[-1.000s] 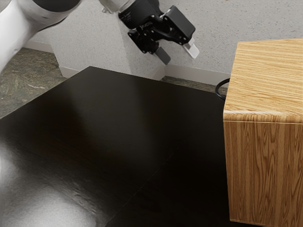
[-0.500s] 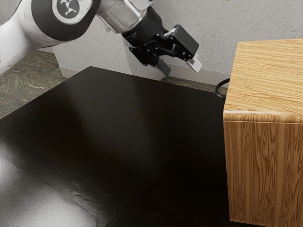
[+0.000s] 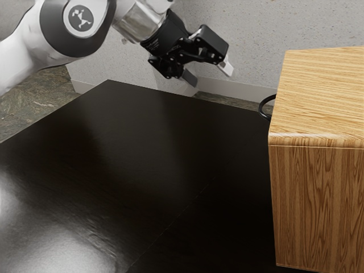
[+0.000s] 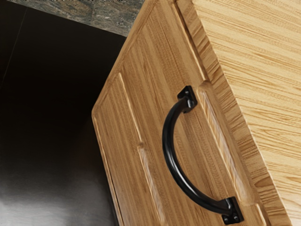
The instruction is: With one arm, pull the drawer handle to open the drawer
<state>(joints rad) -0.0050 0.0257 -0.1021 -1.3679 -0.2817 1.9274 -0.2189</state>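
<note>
— How is the gripper (image 3: 209, 73) found?
— It is held up in the air near the far edge of the table, and its two fingers are spread wide. Nothing is gripped between them, and they are pointed toward the exterior view's right.

— What is met nearest?
— The dark, glossy table (image 3: 114, 182) is spread across the foreground. A wooden cabinet (image 3: 318, 170) is stood on it at the exterior view's right.

— And the task's thing?
— The drawer handle (image 4: 166, 141), a black curved bar, is fixed at both ends to the drawer (image 4: 136, 117), whose front is seen lying flush with the cabinet body. In the exterior view the same handle (image 3: 261, 107) is glimpsed at the cabinet's far corner, well apart from the gripper.

— Farther off?
— A stone-patterned floor (image 3: 34, 91) and a pale wall (image 3: 284, 28) are seen behind the arm (image 3: 62, 28)
</note>
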